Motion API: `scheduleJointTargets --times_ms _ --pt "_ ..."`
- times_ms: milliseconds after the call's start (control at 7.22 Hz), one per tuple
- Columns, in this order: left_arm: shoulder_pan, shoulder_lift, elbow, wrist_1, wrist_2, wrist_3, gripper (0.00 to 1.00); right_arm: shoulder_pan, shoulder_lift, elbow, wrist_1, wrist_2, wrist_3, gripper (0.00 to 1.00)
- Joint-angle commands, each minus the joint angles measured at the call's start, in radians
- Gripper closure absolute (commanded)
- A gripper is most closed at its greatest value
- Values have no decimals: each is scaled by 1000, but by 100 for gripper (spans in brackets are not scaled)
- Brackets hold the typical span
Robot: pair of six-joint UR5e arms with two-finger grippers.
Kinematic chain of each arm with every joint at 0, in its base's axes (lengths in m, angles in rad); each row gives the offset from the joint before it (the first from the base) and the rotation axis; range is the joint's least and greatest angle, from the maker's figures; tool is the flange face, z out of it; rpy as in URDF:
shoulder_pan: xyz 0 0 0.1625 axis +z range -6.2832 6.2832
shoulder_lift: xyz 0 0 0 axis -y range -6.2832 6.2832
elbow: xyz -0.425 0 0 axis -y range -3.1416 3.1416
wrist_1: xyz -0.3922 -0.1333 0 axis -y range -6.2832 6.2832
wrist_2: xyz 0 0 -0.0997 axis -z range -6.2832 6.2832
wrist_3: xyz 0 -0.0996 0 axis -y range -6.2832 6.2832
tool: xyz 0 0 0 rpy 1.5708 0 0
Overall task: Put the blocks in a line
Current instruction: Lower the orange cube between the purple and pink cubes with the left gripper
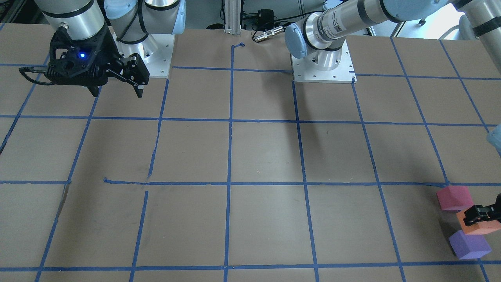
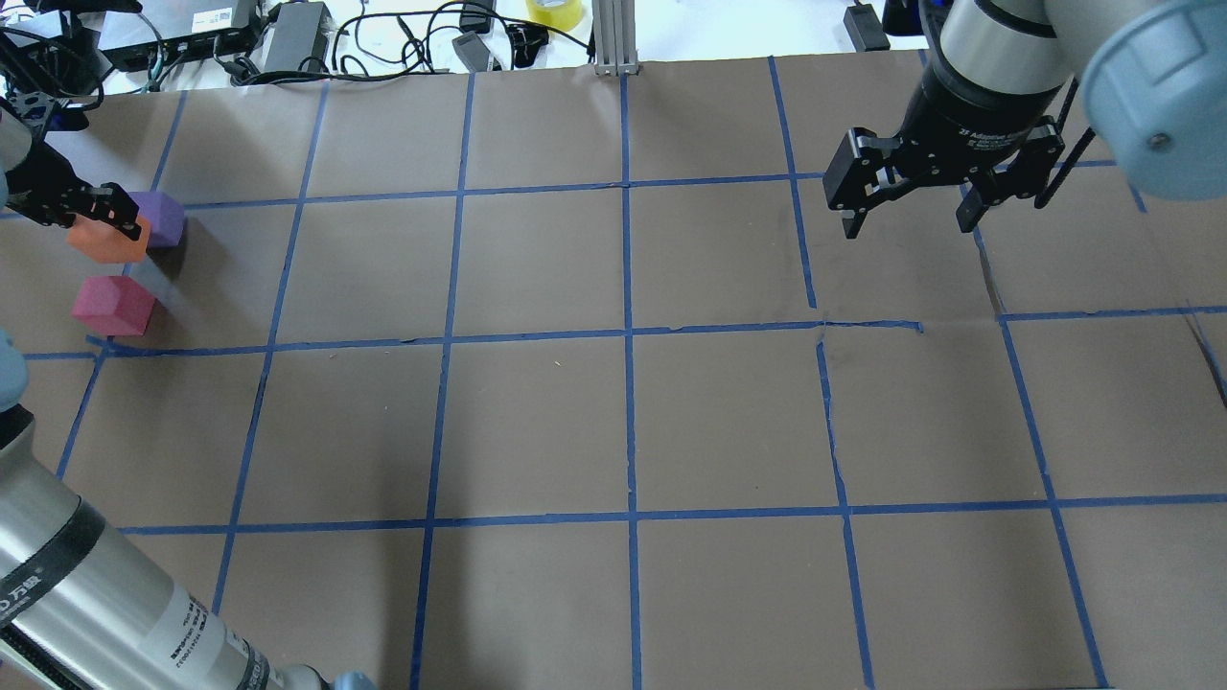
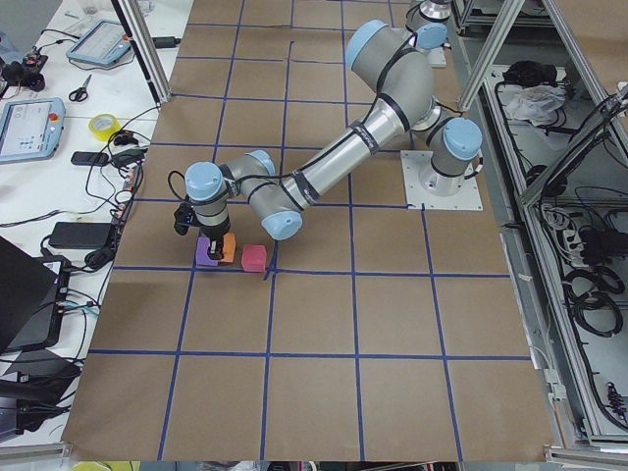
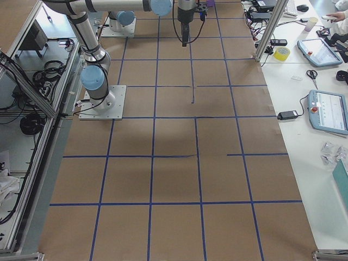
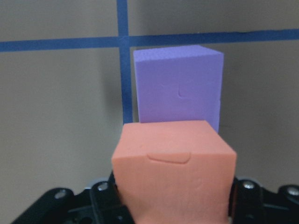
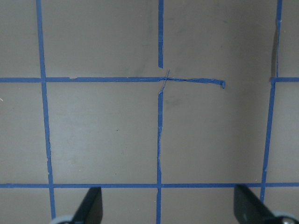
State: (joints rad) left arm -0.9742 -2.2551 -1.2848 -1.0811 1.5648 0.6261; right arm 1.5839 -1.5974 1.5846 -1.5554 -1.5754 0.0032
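My left gripper [image 2: 101, 220] is shut on the orange block [image 2: 104, 245] at the table's far left edge; the wrist view shows the orange block [image 5: 175, 172] clamped between the jaws. The purple block [image 2: 163, 217] sits right beside it, on the far side, and also shows in the left wrist view [image 5: 177, 86]. The reddish-pink block [image 2: 113, 305] lies apart on the near side. The front view shows pink [image 1: 454, 197], orange [image 1: 479, 228] and purple [image 1: 469, 244] roughly in a row. The orange block is lifted off the table. My right gripper [image 2: 906, 227] is open and empty, high over the far right.
The brown table [image 2: 623, 422] carries a blue tape grid. Cables, power bricks and a yellow tape roll [image 2: 554, 11] lie beyond the far edge. The arm bases [image 1: 323, 68] stand at the robot's side. The blocks are close to the table's left edge.
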Motion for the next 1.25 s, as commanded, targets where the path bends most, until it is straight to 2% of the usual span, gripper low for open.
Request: scheduleJointTargets --times_ms 0,139,554,1108 --pt "0 15 4 3 8 3 100 1 1 0 0 -8 0 0" --pt "0 25 1 -3 32 3 100 2 1 0 0 -58 0 0" --pt "0 3 -5 1 31 105 100 2 -1 0 0 -57 9 0" --pt "0 -9 -28 4 18 99 100 2 1 0 -2 -55 11 0"
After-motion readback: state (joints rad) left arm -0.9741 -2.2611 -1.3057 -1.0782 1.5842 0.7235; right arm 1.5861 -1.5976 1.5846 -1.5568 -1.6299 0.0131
